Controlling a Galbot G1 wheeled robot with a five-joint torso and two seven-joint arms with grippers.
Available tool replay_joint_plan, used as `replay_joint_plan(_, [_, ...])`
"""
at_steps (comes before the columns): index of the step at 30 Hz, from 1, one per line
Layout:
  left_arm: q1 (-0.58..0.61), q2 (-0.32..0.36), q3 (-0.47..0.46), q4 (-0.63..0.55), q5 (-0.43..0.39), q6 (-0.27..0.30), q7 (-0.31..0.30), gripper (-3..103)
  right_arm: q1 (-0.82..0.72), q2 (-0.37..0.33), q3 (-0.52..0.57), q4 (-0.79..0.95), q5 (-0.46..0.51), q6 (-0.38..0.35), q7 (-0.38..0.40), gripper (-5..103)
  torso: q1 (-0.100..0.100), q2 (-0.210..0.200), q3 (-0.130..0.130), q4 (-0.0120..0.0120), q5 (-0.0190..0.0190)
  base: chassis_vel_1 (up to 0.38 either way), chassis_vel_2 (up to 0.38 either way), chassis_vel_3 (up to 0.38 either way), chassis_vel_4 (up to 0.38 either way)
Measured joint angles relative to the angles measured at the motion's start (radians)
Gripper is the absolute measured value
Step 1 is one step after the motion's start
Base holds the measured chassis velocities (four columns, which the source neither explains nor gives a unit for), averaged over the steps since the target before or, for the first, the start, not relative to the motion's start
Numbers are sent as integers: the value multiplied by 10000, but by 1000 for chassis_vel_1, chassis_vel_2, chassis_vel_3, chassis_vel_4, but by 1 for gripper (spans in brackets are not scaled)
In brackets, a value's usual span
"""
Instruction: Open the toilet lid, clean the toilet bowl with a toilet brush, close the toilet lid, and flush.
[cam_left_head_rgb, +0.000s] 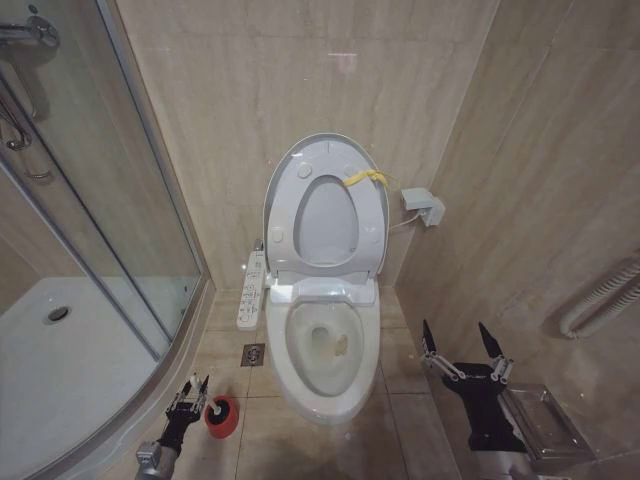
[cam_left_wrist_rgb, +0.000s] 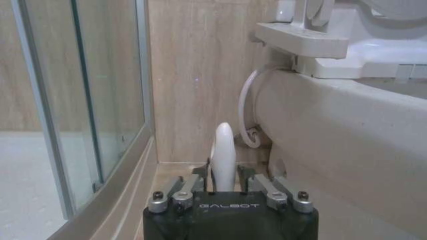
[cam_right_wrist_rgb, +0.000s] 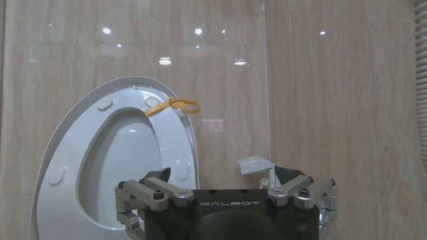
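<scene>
White toilet brush (cam_left_wrist_rgb: 223, 150) between fingers of left end effector (cam_left_head_rgb: 190, 392); right end effector (cam_left_head_rgb: 464, 348) spread beside toilet bowl (cam_left_head_rgb: 325, 350).

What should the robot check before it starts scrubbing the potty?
1. Toilet lid up: ok, it stands raised against the wall with the seat ring.
2. Toilet bowl uncovered: ok.
3. Left claw on the toilet brush: ok, the fingers sit on either side of the white handle.
4. Brush out of its red holder: not ok, the claw is low beside the cup.
5. Right claw out of the way: ok, open, right of the bowl.
</scene>
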Motion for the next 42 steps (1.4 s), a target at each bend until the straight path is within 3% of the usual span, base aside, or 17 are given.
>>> replay_joint_plan(6, [52, -1, -40, -8, -125, -26, 88, 31, 0, 0, 0, 1, 0, 0, 0, 100, 0, 0, 0, -1, 0, 0, 0, 0, 0])
replay_joint_plan(7, [74, -1, -54, -31, -168, -44, 135, 20, 0, 0, 0, 1, 0, 0, 0, 100, 0, 0, 0, -1, 0, 0, 0, 0, 0])
replay_joint_plan(13, [369, 9, -129, -571, -424, -12, 175, 20, 0, 0, 0, 0, 0, 0, 0, 100, 0, 0, 0, -1, -1, 0, 0, 0, 0])
replay_joint_plan(23, [1803, 335, -416, -3781, -1396, 519, 133, 20, 0, 0, 0, 0, 0, 0, 0, 100, 0, 0, 0, -3, 1, 0, 0, 0, 0])
replay_joint_plan(26, [2747, 457, -679, -5050, -1744, 548, 206, 20, 0, 0, -1, 0, 0, 0, 0, 100, 0, 0, 0, 1, 1, 0, 0, 0, 0])
replay_joint_plan(31, [3644, 462, -888, -5959, -1982, 543, 410, 20, 0, 0, 0, 0, 0, 0, 0, 100, -1, 1, 0, 0, 1, 0, 0, 0, 0])
replay_joint_plan(36, [4633, 296, -1290, -7044, -2328, 429, 1350, 20, 0, 0, 0, 0, 0, 0, 0, 100, -1, 1, 0, 0, -1, 0, 0, 0, 0])
replay_joint_plan(39, [5202, 183, -1600, -8029, -3004, 473, 2620, 20, 0, 0, 0, 0, 0, 0, 0, 100, -1, 1, 0, 0, 1, 0, 0, 0, 0])
replay_joint_plan(40, [5202, 183, -1600, -8029, -3004, 473, 2620, 20, 0, 0, 0, 0, 0, 0, 0, 100, -1, 1, 0, 0, 1, 0, 0, 0, 0])
replay_joint_plan(42, [5353, 180, -1704, -8531, -3667, 602, 3743, 20, 0, 0, 0, 0, 0, 0, 0, 100, -1, 1, 0, -1, 1, 0, 0, 0, 0])
